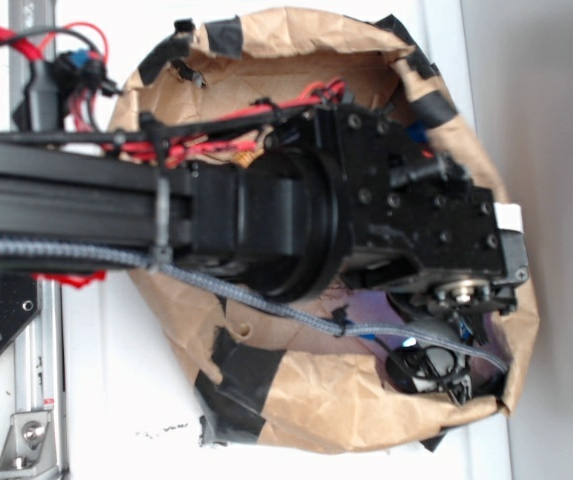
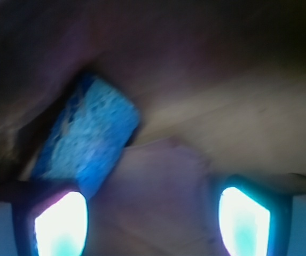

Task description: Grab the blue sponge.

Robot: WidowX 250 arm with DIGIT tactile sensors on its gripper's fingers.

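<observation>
Reaching down into a crumpled brown paper bag (image 1: 296, 400), the black arm (image 1: 266, 225) fills its mouth; the jaws stand released and wide, the blue sponge (image 2: 88, 138) lying tilted just ahead of the left glowing fingertip (image 2: 62, 224), not between them

Blue sponge (image 2: 91, 136): porous, pitted foam. Bag (image 1: 366, 400): crumpled matt brown paper, black tape patches (image 1: 241, 375).
</observation>
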